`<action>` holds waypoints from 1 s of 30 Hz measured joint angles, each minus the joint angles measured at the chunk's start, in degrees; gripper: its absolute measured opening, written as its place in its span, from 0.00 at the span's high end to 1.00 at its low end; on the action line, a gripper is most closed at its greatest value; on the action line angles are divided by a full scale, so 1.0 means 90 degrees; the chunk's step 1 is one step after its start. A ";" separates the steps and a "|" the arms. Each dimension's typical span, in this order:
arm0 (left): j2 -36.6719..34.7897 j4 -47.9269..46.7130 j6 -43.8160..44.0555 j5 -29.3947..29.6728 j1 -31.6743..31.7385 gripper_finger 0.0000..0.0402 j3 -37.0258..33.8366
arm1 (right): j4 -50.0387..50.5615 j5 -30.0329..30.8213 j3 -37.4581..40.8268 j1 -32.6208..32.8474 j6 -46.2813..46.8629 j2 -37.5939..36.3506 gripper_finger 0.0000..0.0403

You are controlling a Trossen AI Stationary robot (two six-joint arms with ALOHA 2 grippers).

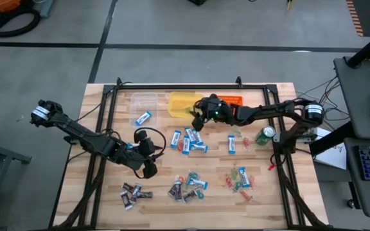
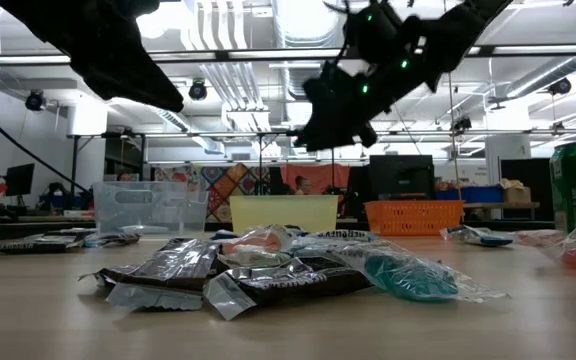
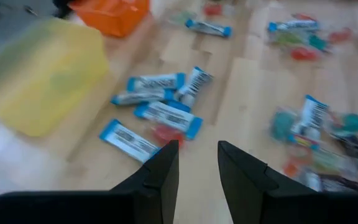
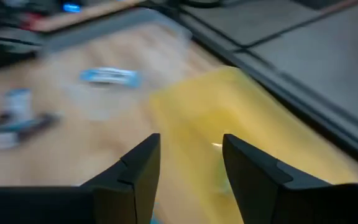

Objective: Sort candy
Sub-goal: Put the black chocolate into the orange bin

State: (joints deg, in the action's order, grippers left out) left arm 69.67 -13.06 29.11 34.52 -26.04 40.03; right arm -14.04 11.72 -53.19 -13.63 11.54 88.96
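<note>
A grey floor surrounds a pale wooden plank bench (image 1: 101, 102) inside a black frame. From above, three square tubs line its far edge: one clear (image 1: 144, 101), one yellow (image 1: 184, 102), one orange (image 1: 235, 99). The candy lies in loose clusters: blue-and-white wrappers (image 1: 188, 141) at centre, one apart (image 1: 143, 118) inside the clear tub, dark brown wrappers (image 1: 135, 192) near left, small red and green sweets (image 1: 239, 179) near right. A green can (image 1: 264, 135) stands right.

From bench height, crinkled dark foil wrappers (image 2: 218, 275) fill the foreground before an open workshop.

In the left wrist view the left tool (image 3: 197, 163) hovers over bare wood near the blue wrappers, fingers parted, holding nothing.

In the right wrist view the right tool (image 4: 190, 158) hangs above the yellow tub, fingers apart and empty.
</note>
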 joint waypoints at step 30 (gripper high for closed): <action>0.0857 -0.3392 0.6277 -0.1578 0.0351 0.76 0.0000 | 0.2000 -0.0451 0.0002 0.2169 0.0828 -0.1048 0.65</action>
State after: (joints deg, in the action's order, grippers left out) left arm 77.39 -43.59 85.60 20.32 -22.88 40.03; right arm 3.97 7.66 -53.17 5.89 18.98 79.53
